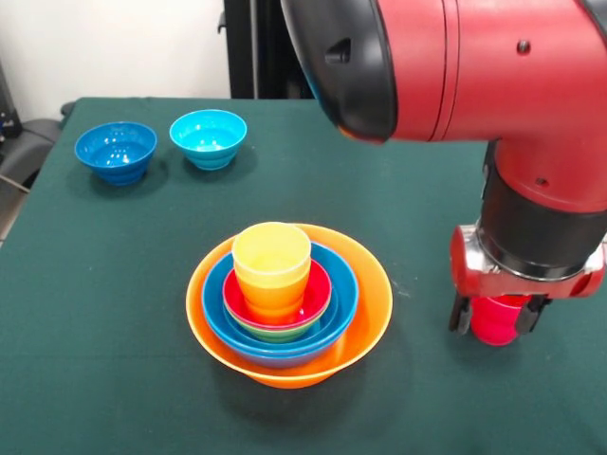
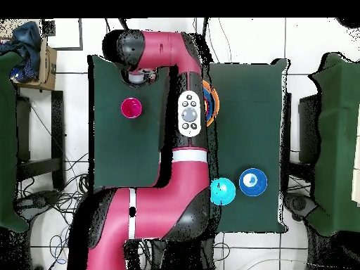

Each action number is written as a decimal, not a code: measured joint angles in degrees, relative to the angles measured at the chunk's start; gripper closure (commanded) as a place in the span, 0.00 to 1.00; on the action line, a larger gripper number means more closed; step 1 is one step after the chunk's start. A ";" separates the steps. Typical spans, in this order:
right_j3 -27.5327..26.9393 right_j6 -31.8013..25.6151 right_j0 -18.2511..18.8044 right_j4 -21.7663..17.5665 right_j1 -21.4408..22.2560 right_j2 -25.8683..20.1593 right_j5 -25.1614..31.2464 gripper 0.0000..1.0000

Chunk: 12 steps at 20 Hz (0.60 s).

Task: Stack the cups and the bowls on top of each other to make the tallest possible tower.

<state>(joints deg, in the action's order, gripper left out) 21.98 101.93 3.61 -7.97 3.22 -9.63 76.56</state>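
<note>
The tower stands mid-table: a very large orange bowl [image 1: 372,305] holds a large blue bowl [image 1: 343,289], a green bowl and a red bowl [image 1: 321,294]. A yellow cup [image 1: 271,258] sits on top, nested in an orange cup. My gripper [image 1: 496,320] is low at the right, open. Its fingers [image 1: 461,318] are above and nearer the front than a red/pink cup [image 1: 495,322] on the cloth. In the overhead view the pink cup [image 2: 131,108] shows apart from the gripper [image 2: 138,74], and the arm hides most of the tower [image 2: 210,105].
A dark-blue bowl [image 1: 116,150] and a light-blue bowl [image 1: 209,136] stand side by side at the far left; both also show in the overhead view [image 2: 252,181] [image 2: 222,190]. The green cloth table [image 1: 114,313] ends near the left edge.
</note>
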 measured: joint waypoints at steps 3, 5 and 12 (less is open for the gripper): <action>0.23 0.00 0.00 0.59 0.83 0.00 0.00 0.00; 0.61 0.00 0.00 1.62 2.31 0.00 0.00 0.00; 1.74 0.00 0.00 3.13 5.75 0.01 0.00 0.00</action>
<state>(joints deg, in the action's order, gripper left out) 23.72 101.93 3.61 -4.84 8.97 -9.62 76.56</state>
